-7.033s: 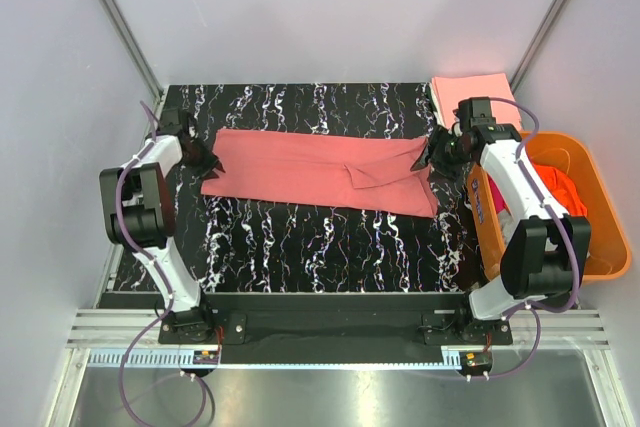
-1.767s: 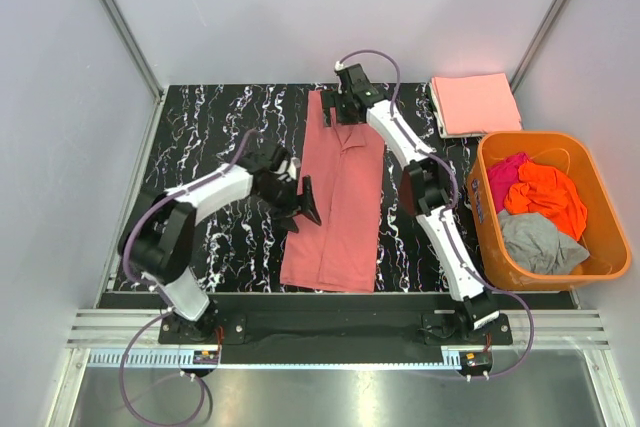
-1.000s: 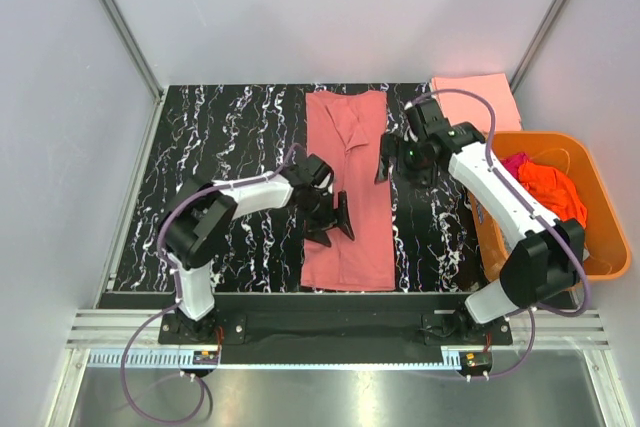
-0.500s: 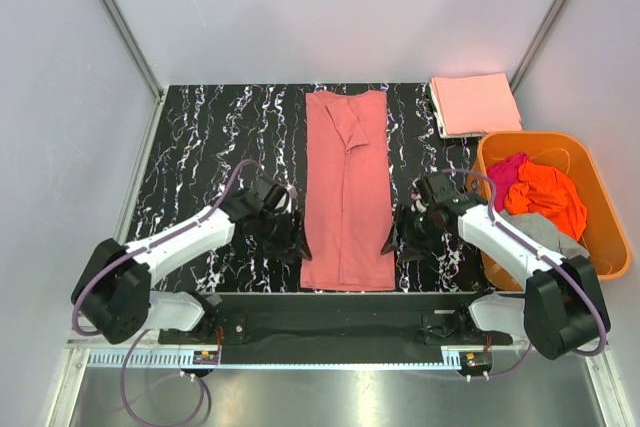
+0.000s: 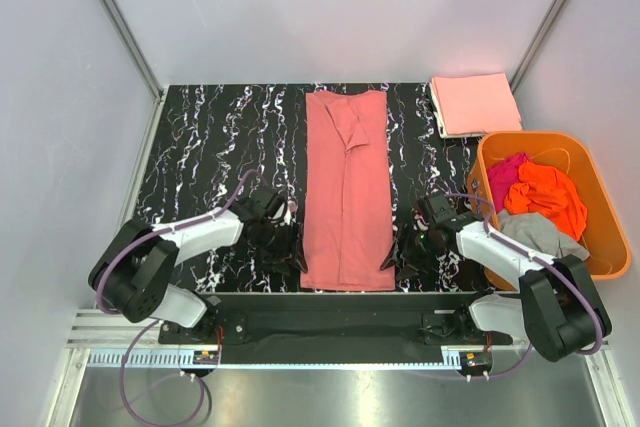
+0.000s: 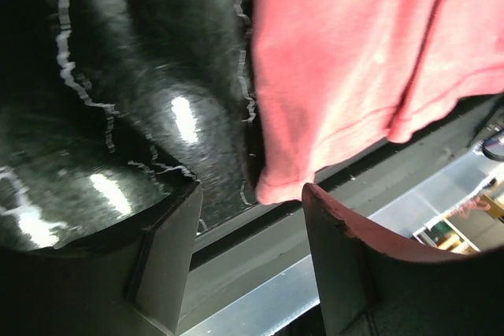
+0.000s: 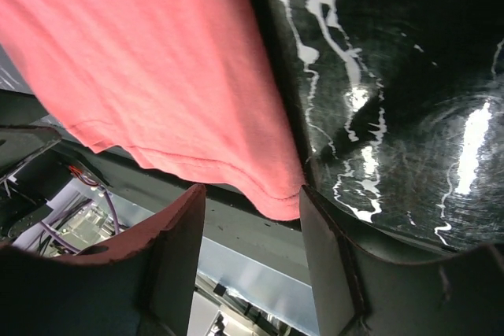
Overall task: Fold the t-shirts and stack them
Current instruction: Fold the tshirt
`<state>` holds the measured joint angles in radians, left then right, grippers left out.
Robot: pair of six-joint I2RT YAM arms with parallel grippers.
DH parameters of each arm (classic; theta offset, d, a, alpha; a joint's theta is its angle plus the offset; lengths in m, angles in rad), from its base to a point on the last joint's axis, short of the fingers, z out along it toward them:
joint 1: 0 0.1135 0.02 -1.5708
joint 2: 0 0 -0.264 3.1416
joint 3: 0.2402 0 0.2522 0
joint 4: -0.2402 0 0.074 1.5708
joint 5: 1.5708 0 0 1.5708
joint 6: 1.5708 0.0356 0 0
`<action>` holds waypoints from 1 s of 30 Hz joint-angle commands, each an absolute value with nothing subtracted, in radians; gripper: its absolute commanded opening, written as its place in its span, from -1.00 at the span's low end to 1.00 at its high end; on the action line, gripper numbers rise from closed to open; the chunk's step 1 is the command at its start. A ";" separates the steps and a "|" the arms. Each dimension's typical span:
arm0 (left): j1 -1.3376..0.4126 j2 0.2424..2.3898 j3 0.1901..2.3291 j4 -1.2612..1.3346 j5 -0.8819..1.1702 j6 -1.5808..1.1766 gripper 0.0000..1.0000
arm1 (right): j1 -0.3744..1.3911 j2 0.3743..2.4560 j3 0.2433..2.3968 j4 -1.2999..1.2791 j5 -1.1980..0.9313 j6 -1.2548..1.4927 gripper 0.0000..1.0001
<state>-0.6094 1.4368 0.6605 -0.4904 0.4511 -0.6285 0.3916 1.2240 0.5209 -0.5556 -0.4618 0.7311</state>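
Straddling the bottom hem corners of the shirt point(image 5: 346, 192), lower centre of frame, with left gripper point(image 5: 294, 255) and right gripper point(image 5: 391, 255) both jaws apart, seemingly nothing pinched yet, lined up to fold it upward.

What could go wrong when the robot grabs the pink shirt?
1. Only the near corner tips of the salmon-pink shirt sit between the open fingers of the left gripper and right gripper, so they might miss.
2. The shirt lies in layers; a pinch might catch only the top one and undo the fold.
3. Its hem lies at the near edge of the table and could slide off.
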 commanded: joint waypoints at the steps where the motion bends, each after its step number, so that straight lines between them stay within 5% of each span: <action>1: -0.607 1.447 0.614 -0.400 0.466 -0.600 0.22 | 0.391 1.200 0.506 -0.520 -0.446 0.761 0.16; 25: -0.626 1.494 0.480 -0.331 0.497 -0.673 0.13 | 0.391 1.250 0.439 -0.459 -0.468 0.798 0.09; 30: -0.626 1.493 0.489 -0.342 0.489 -0.683 0.01 | 0.391 1.227 0.440 -0.483 -0.465 0.822 -0.04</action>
<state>-0.6147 1.4532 0.5423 -0.2573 0.6353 -0.7113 0.3916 1.2392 0.4515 -0.4610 -0.4801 0.7982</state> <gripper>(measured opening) 0.509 0.486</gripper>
